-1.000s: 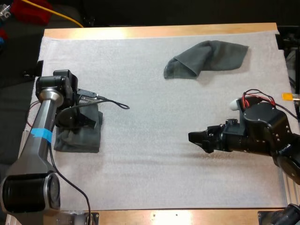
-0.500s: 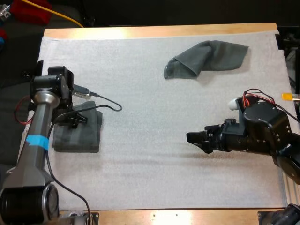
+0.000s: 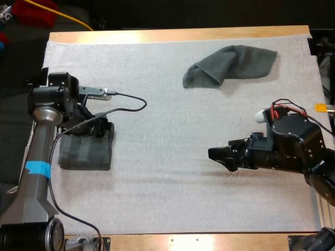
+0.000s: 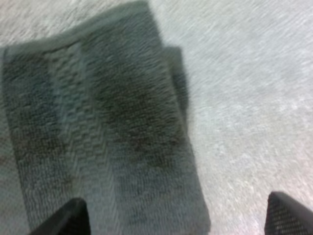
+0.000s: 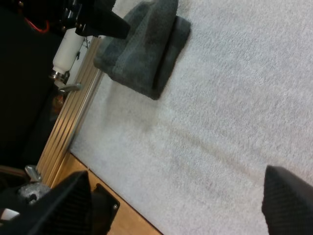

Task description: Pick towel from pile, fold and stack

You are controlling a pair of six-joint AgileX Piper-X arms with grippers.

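Note:
A folded dark grey-green towel [image 3: 86, 150] lies flat near the mat's left edge. My left gripper [image 3: 98, 128] hovers well above its far end, open, with nothing between the fingers. In the left wrist view the folded towel [image 4: 102, 132] lies below the spread fingers of my left gripper [image 4: 171, 218]. A crumpled towel [image 3: 230, 65] sits at the far centre-right of the mat. My right gripper [image 3: 217, 155] is high over bare mat at the right, open and pointing left. The right wrist view looks past my right gripper [image 5: 176, 196] to the folded towel [image 5: 142, 49] and the left gripper [image 5: 105, 22] at it.
The white mat [image 3: 172, 120] lies wide and bare between the two towels. The wooden table edge [image 3: 178, 35] runs along the far side. The table's metal side rail [image 5: 73, 122] lies just past the folded towel.
My left arm has pulled back and turned over the folded towel, which now lies flatter and uncovered. The right arm has hardly moved.

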